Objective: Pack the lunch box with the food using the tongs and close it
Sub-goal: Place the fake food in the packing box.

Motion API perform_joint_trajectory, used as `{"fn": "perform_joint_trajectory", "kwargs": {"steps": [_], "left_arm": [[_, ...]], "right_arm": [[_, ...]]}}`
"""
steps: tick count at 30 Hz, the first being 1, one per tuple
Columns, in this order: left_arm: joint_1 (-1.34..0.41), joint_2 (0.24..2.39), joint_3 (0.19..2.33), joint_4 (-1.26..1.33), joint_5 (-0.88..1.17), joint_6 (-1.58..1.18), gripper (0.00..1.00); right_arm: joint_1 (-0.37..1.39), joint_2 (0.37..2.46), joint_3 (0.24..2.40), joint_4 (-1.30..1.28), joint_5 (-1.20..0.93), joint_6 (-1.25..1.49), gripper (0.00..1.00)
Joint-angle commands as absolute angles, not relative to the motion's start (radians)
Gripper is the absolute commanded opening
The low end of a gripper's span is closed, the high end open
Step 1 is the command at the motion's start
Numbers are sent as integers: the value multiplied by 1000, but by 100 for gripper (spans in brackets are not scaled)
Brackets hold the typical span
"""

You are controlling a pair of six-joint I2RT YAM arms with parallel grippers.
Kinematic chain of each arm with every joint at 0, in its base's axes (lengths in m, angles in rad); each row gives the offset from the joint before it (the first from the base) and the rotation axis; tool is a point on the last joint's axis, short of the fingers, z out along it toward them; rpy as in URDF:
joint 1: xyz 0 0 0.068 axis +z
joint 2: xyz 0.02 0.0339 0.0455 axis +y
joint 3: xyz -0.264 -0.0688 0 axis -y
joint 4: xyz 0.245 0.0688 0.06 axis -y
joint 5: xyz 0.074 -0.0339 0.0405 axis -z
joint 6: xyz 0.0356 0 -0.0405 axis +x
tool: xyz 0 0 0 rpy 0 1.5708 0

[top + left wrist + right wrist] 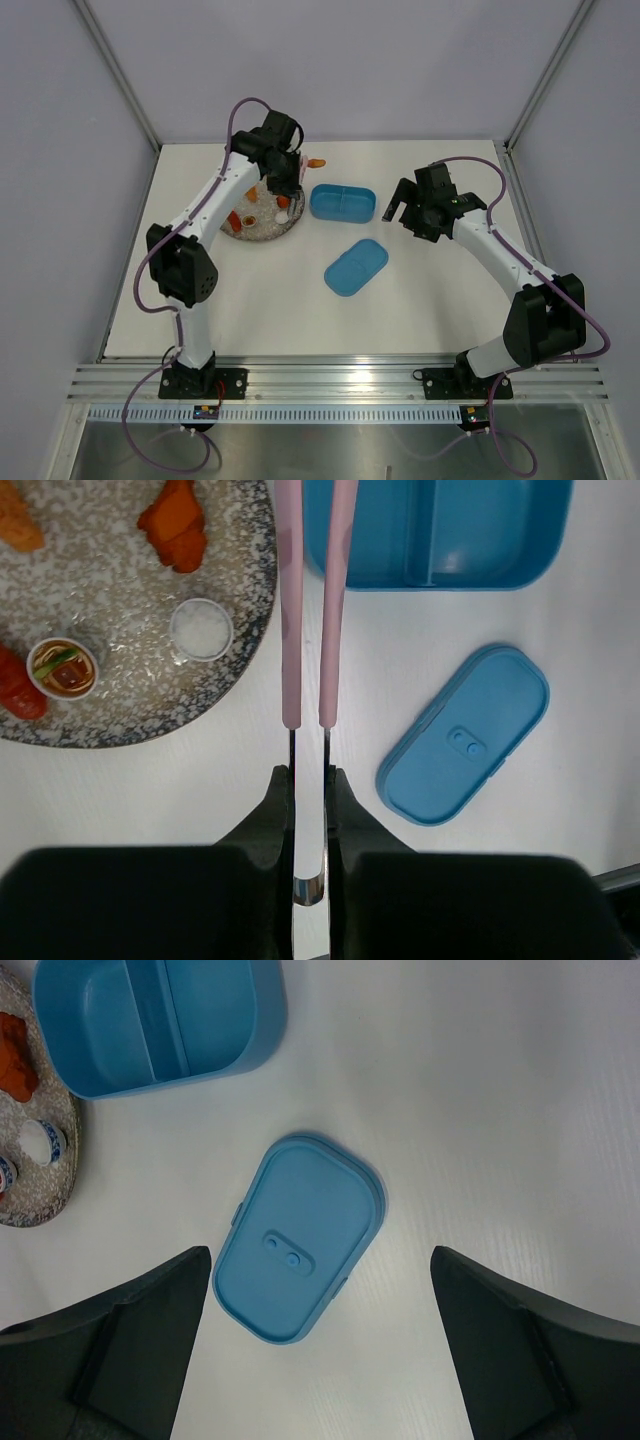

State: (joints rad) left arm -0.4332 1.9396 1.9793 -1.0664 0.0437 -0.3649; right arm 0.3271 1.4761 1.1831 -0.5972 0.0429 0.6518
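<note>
Grips tongs (290, 630) in left fingers (278, 805), nearly shut on them, over the gap between plate (130, 695) and lunch box (500, 540). Carries orange morsel (316, 162) at tongs' tip. Other food (175, 525) on plate. Holds right fingers (150, 1320) spread wide, nothing in them, above lid (300, 1250) lying flat on tabletop (500, 1110) near the open box.
</note>
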Motion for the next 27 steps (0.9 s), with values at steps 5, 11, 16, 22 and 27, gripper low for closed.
{"fn": "perform_joint_trajectory", "kwargs": {"steps": [5, 11, 16, 22, 27], "left_arm": [[-483, 2029, 2056, -1026, 83, -377, 0], [-499, 2060, 2007, -971, 89, -380, 0], [-505, 2079, 1968, -942, 103, -384, 0], [-506, 2091, 1913, -882, 130, -379, 0], [-506, 2109, 1911, -880, 95, -380, 3]], "right_arm": [[330, 1439, 1195, -611, 69, 641, 99], [330, 1439, 1184, -603, 63, 646, 99], [331, 1440, 1180, -600, 63, 649, 99], [330, 1439, 1178, -597, 61, 647, 99], [330, 1440, 1175, -597, 58, 646, 99]]}}
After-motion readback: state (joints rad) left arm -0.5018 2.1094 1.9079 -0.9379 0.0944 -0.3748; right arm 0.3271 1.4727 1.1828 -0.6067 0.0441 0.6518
